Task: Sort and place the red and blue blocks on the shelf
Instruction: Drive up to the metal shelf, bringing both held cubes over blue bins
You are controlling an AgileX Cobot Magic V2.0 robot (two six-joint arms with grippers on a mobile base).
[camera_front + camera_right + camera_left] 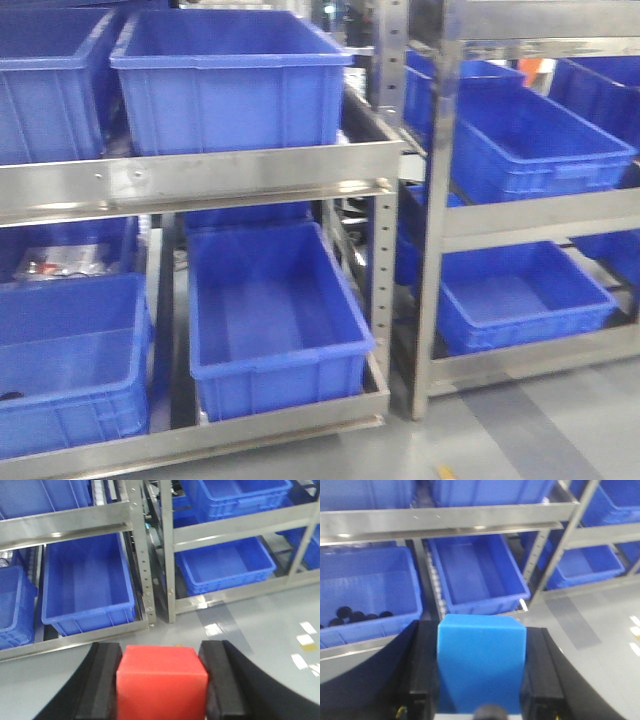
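Observation:
My left gripper (481,629) is shut on the sky-blue block (481,667), which fills the gap between its black fingers (422,665). My right gripper (160,651) is shut on the red block (161,685) between its black fingers (102,680). Both are held above the grey floor, short of the shelf. The shelf's flat steel front rail (230,178) runs across the front view; it also shows in the left wrist view (445,521) and in the right wrist view (65,522). Neither gripper shows in the front view.
Large blue bins sit on both shelf levels, an open one at lower middle (275,320) (477,572) (85,582). The lower left bin holds small black round things (355,615). A second steel rack (530,210) with blue bins stands to the right. Grey floor (250,625) lies in front.

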